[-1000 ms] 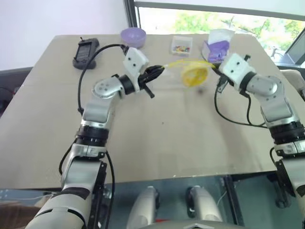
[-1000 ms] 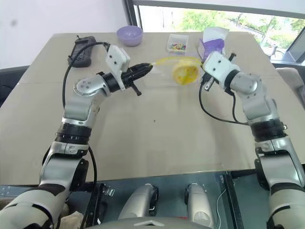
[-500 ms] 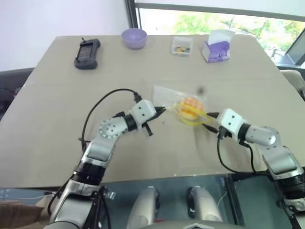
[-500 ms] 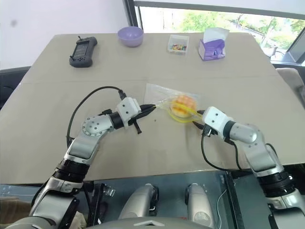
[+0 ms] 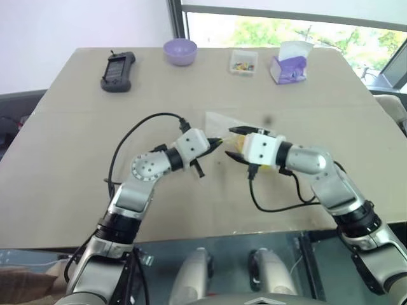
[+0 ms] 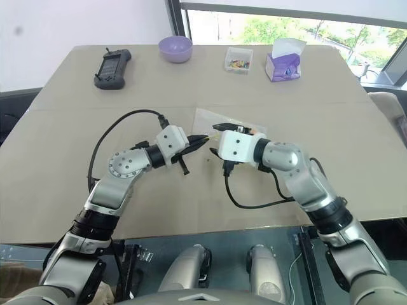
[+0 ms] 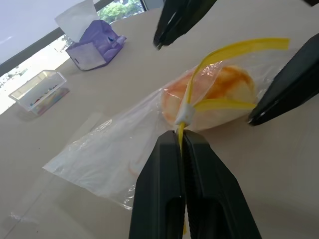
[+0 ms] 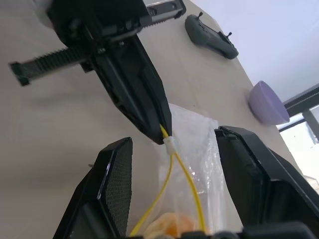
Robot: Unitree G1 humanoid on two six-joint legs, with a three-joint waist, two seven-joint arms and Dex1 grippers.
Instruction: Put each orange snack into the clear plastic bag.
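Snack sits inside the bag, near the mouth; the bag lies on the bench at its middle, its yellow seal strip parted into a loop around the snack. Left to right along the far edge: a black handset; a purple bowl; a small clear box of coloured bits; a purple tissue box. At the middle, the left hand is clenched on the corner of the strip, where its white slider sits; just beside it, the right hand is released, its fingers spread to either side of the strip, pointing at the left hand.
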